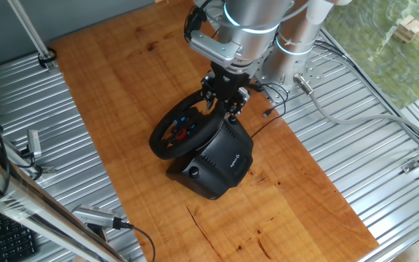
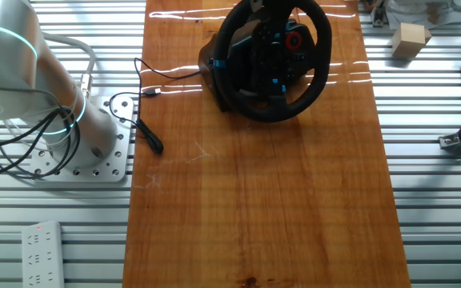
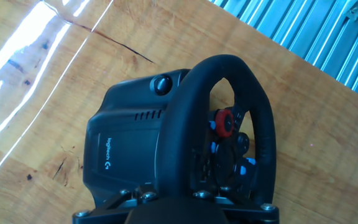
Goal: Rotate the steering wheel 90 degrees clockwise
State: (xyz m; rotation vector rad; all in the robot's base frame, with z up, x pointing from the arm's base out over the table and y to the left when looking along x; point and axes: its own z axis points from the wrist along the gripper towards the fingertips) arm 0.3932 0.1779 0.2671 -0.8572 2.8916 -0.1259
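The steering wheel (image 1: 160, 144) is black with a thick rim and red and blue buttons on its hub. It stands tilted on its boxy black base (image 1: 220, 159) on the wooden tabletop. It also shows in the other fixed view (image 2: 320, 70) at the far end of the board. My gripper (image 1: 225, 104) sits on the top of the rim. In the hand view the rim (image 3: 185, 112) runs straight down between the jaws of the gripper (image 3: 174, 208), which look closed on it. The red button (image 3: 225, 122) lies right of the rim.
A black cable (image 2: 146, 132) trails from the base toward the arm's mount (image 2: 86, 140). A wooden block (image 2: 410, 40) lies on the ribbed metal right of the board. A power strip (image 2: 42, 244) is at the near left. More blocks (image 1: 412, 28) lie at the far right.
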